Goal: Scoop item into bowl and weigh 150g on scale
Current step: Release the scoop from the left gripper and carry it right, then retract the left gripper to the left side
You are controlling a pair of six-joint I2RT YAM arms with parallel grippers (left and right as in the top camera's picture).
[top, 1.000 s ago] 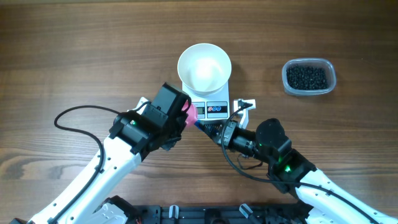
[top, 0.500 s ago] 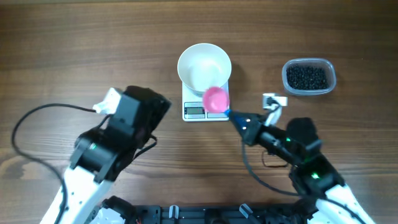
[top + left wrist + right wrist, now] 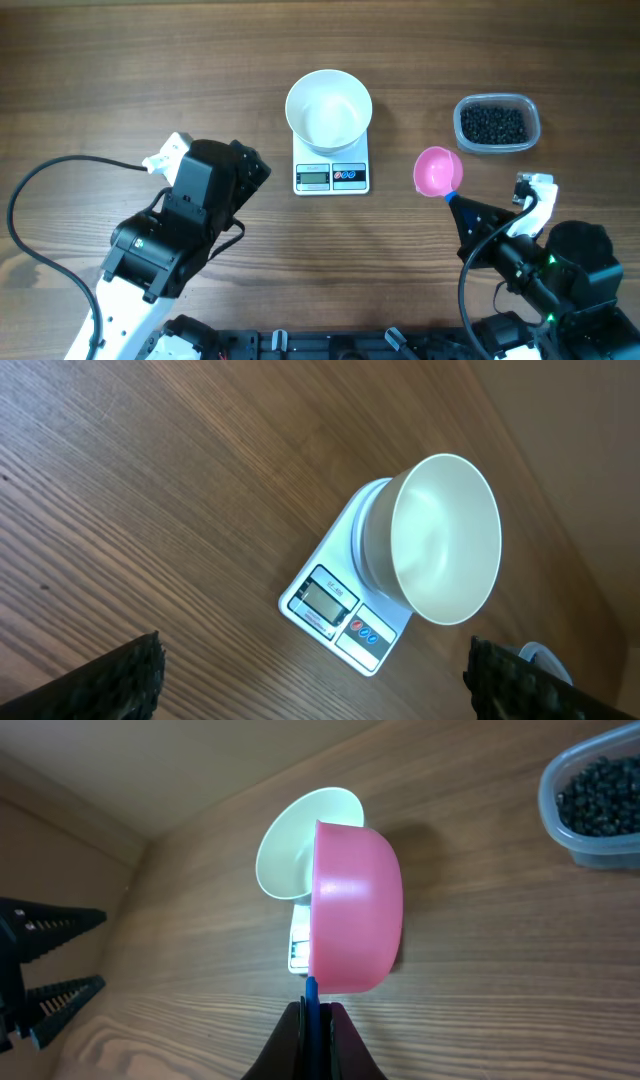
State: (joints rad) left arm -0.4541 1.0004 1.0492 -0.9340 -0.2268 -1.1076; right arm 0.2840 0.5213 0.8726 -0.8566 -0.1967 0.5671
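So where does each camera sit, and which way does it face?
Overhead: above the table, looking straight down at bowl, scale and tub; left arm and right arm show.
Left wrist: on the left arm, facing bowl and scale; open left end effector, its fingers in bottom corners.
Right wrist: on the right arm, facing the bowl past the scoop; right end effector shut on its handle.
Shared: all show the bowl on the scale.

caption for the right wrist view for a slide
Right gripper shut on the handle of the pink scoop, tub of black grains upper right.
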